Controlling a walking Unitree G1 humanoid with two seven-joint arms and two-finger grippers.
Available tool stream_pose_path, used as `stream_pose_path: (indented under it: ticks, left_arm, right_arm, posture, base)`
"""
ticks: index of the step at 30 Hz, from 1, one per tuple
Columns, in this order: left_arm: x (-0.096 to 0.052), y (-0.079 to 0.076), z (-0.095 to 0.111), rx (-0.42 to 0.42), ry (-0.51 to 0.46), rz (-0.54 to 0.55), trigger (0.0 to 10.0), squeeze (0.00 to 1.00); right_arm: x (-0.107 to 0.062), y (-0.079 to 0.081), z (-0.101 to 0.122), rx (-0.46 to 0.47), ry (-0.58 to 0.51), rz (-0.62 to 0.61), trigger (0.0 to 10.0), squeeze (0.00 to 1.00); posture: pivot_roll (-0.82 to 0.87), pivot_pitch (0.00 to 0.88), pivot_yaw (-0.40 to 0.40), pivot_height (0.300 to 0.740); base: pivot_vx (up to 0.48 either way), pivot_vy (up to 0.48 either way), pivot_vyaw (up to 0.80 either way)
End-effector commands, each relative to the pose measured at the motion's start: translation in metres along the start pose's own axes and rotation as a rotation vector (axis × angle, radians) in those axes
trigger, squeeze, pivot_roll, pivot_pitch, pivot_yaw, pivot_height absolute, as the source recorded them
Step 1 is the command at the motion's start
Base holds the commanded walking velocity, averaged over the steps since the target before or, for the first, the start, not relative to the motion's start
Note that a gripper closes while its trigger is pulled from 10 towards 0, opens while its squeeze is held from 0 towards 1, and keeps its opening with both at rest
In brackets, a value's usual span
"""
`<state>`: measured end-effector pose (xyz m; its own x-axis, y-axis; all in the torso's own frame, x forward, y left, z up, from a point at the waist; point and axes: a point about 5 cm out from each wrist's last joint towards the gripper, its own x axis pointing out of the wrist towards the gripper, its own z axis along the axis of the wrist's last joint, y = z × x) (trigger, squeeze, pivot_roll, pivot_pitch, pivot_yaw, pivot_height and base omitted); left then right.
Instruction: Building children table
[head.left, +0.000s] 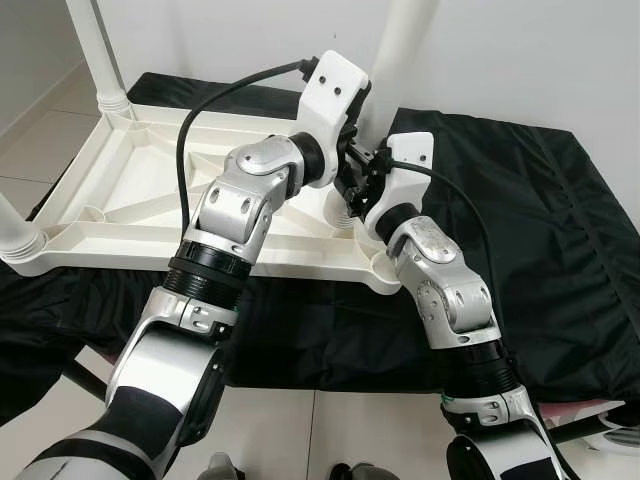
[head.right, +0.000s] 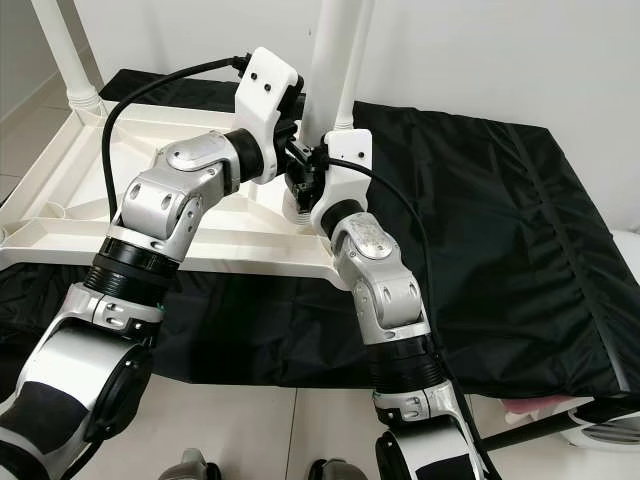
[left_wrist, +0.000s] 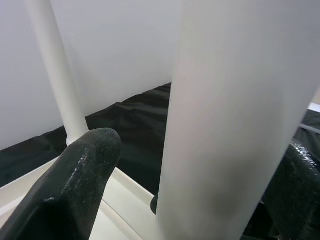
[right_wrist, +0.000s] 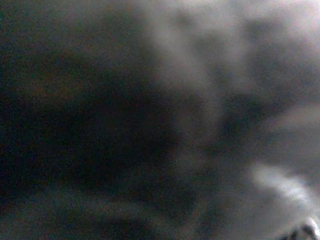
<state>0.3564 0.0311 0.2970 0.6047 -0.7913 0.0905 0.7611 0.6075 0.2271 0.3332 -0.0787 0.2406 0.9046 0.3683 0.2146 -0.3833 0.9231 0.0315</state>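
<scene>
My left gripper (left_wrist: 200, 165) has its two black fingers (left_wrist: 75, 180) spread wide, one on each side of the white table leg (left_wrist: 235, 115), but I cannot tell if they press on it yet. My right gripper (head.right: 308, 185) is a little lower on the same leg, and I cannot tell if its fingers are apart or together, because its own camera is dark and blurry. The white tabletop (head.left: 150, 200) lies upside down on a black cloth (head.left: 540, 250), with its ribs facing up. The leg I am working on stands upright at the near right corner. Three more legs (head.left: 95, 50) stand in other corners, and one is at the near left corner (head.left: 15, 235). I think this leg is not pushed all the way in yet, but the socket is hidden behind my grippers. Here is what could go wrong. If I push with the leg tilted, it can jam or pop out. The tabletop can slide on the smooth cloth if I push sideways. My two grippers are very close, so they can bump each other. The black cable (head.left: 200, 120) hangs over the tabletop and could catch on a rib.
</scene>
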Motion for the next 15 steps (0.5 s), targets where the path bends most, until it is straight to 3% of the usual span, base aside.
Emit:
stream_pose_path:
  ticks: [1,8,9,10,11,15]
  left_arm:
    - [0.001,-0.002,0.008,0.005,-0.021,-0.003,10.0,1.00]
    - [-0.002,0.000,0.010,-0.005,-0.027,-0.012,10.0,1.00]
    - [-0.004,0.000,0.010,-0.008,-0.031,-0.022,10.0,0.44]
    - [-0.004,0.000,0.010,-0.008,-0.031,-0.022,10.0,0.44]
    - [-0.005,0.000,0.011,-0.006,-0.033,-0.034,10.0,0.00]
    - [-0.006,-0.001,0.012,-0.004,-0.034,-0.043,10.0,0.00]
  right_arm:
    - [0.001,-0.004,0.002,-0.001,-0.001,-0.013,10.0,0.00]
    - [0.001,-0.010,0.002,0.002,-0.002,-0.042,10.0,0.00]
    - [0.000,-0.013,0.002,0.003,-0.002,-0.053,10.0,0.00]
    - [0.000,-0.013,0.002,0.003,-0.002,-0.053,10.0,0.00]
    - [0.000,-0.015,0.002,0.003,-0.004,-0.063,10.0,0.00]
    - [0.000,-0.018,0.003,0.002,-0.005,-0.071,10.0,0.00]
  posture:
    - [-0.03,0.069,-0.071,0.740]
    - [-0.03,0.072,-0.070,0.740]
    - [-0.03,0.072,-0.069,0.740]
    - [-0.03,0.072,-0.069,0.740]
    - [-0.02,0.071,-0.069,0.740]
    - [-0.02,0.069,-0.068,0.740]
  base:
    - [0.000,0.000,0.00]
    - [0.000,0.000,0.00]
    - [0.000,0.000,0.00]
    - [0.000,0.000,0.00]
    - [0.000,0.000,0.00]
    - [0.000,0.000,0.00]
